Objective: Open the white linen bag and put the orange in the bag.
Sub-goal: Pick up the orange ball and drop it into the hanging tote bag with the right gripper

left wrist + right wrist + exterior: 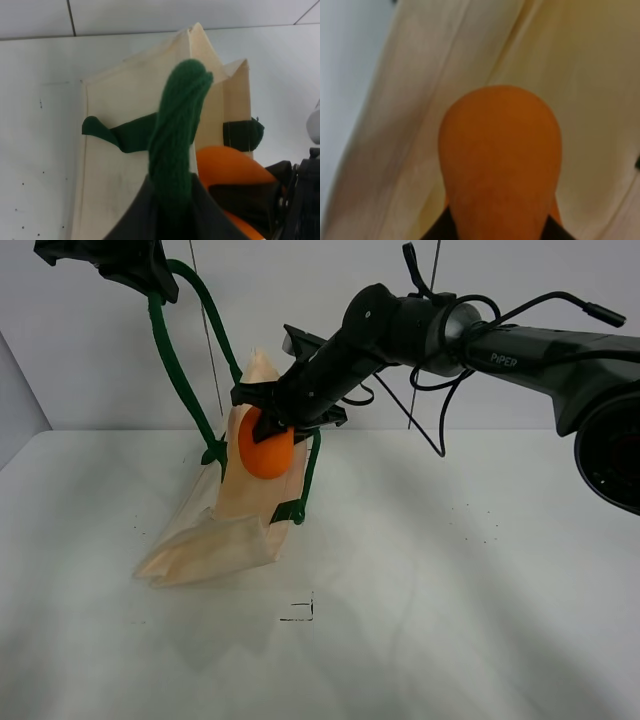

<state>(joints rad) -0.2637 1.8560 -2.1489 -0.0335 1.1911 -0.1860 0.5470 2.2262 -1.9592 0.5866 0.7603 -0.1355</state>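
Observation:
The white linen bag (240, 510) hangs by one dark green handle (180, 360) from my left gripper (125, 265), which is shut on that handle high at the upper left; its bottom rests on the table. The handle (177, 150) and the bag (125, 150) also show in the left wrist view. My right gripper (268, 420) is shut on the orange (266, 452) and holds it at the bag's open mouth, between the two cloth walls. The right wrist view shows the orange (500, 160) close up against the bag's cloth (420, 100). The orange (230, 165) also shows in the left wrist view.
The white table (450, 570) stretches to the right and front of the bag. A small black mark (300, 612) lies on it in front of the bag. The second green handle (305, 480) hangs at the bag's right side. A grey wall stands behind.

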